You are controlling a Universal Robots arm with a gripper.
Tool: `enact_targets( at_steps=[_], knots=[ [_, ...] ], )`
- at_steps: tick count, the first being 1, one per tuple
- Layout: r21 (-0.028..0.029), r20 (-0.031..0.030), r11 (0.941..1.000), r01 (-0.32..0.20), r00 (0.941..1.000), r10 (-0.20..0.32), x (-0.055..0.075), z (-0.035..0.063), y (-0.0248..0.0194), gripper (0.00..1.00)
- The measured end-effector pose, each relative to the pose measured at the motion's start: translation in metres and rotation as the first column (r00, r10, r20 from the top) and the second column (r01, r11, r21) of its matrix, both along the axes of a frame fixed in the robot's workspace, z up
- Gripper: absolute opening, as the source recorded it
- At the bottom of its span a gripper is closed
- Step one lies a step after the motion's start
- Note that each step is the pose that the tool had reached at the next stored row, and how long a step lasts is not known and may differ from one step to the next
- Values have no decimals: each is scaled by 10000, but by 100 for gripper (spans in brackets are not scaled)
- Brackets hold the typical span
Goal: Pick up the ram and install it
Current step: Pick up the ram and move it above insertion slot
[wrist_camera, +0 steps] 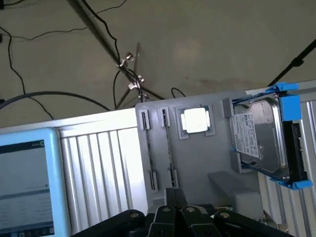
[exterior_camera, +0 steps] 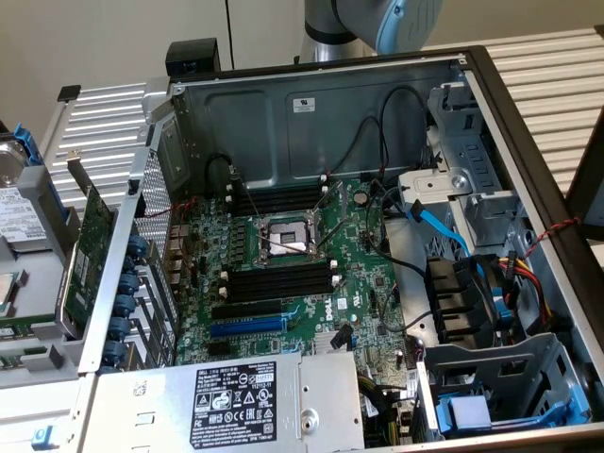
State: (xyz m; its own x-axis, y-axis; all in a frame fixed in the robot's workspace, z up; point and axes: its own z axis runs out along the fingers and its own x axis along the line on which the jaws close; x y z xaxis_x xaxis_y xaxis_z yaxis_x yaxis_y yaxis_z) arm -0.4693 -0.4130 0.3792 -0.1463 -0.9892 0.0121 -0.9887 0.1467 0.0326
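In the wrist view my gripper point(wrist_camera: 173, 192) is shut, its black fingertips point(wrist_camera: 169, 195) pressed together with nothing between them. It hangs over a grey holder tray point(wrist_camera: 197, 158). On that tray a thin dark strip point(wrist_camera: 168, 148) stands on edge between two pairs of clips; it looks like the ram seen edge-on, just ahead of the fingertips. In the exterior view the open computer case point(exterior_camera: 311, 104) shows its green motherboard point(exterior_camera: 363, 283) with long black memory slots point(exterior_camera: 280, 280) beside the processor socket point(exterior_camera: 283, 236). The arm point(exterior_camera: 377, 24) rises behind the case.
The tray also carries a square processor chip point(wrist_camera: 195, 120) and a hard drive point(wrist_camera: 261, 140) in a blue caddy. A blue-framed tablet point(wrist_camera: 27, 182) lies beside it. A wide green expansion card point(exterior_camera: 87, 250) stands at the exterior view's left; cables point(exterior_camera: 444, 231) cross the case.
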Motion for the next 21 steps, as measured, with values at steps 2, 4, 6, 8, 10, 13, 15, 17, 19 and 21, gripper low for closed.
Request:
enact_targets(
  at_steps=[2, 4, 6, 8, 10, 13, 15, 17, 19, 21],
  knots=[
    [1, -1, 9999, -135, 9999, 135, -7, -7, -5, 11],
    [2, 0, 9997, -257, 9997, 257, -24, -14, -8, 11],
    [2, -1, 9993, -362, 9993, 362, -39, -21, -13, 11],
    [2, 0, 9990, -446, 9990, 446, -53, -30, -16, 17],
    [3, 2, 9987, -506, 9987, 506, -60, -42, -20, 24],
    [1, -1, 9983, -579, 9983, 579, -63, -73, -33, 36],
    [2, 0, 9979, -642, 9979, 642, -64, -110, -47, 42],
    [2, -1, 9975, -707, 9975, 707, -64, -146, -68, 42],
    [10, 0, 9969, -792, 9969, 792, -64, -182, -96, 42],
    [33, -2, 9961, -886, 9961, 886, -65, -210, -116, 42]
  ],
)
